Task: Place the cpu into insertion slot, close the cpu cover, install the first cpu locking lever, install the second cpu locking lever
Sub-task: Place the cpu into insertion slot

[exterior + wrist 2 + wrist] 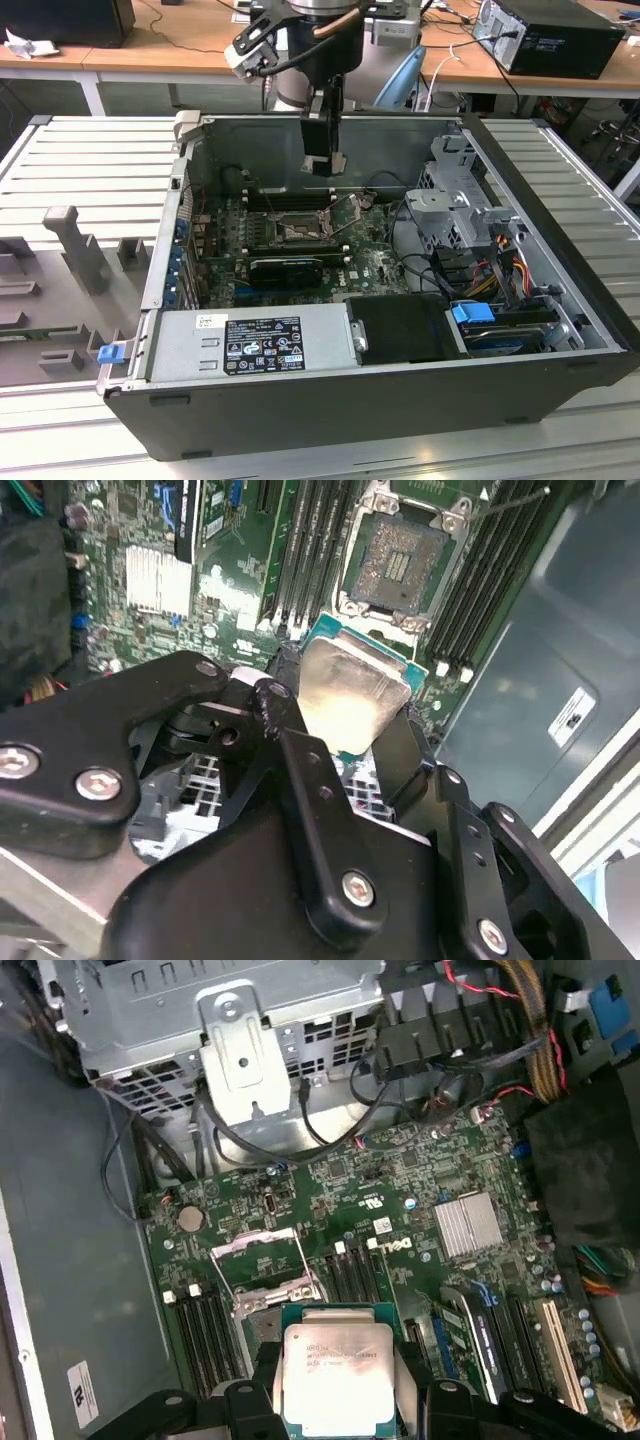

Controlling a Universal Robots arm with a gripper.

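My gripper (326, 160) hangs inside the open computer case, above the green motherboard (370, 265), and is shut on the cpu (336, 163). In both wrist views the cpu (352, 698) (335, 1365) is a flat square chip with a tan-silver face, clamped by its edges between my black fingers (283, 702). The insertion slot (398, 562) (298, 232) lies open on the board under and just ahead of the chip, apart from it. The cpu cover (258, 1256) is a thin silvery frame, swung up beside the slot. A thin wire lever (349, 207) sticks up next to it.
Long black memory slots (305, 540) flank the socket on both sides. A finned heat sink (467, 1225) and expansion slots sit further along the board. The metal drive cage (460, 200), loose cables (500, 265), the power supply (260, 345) and the case walls hem in the space.
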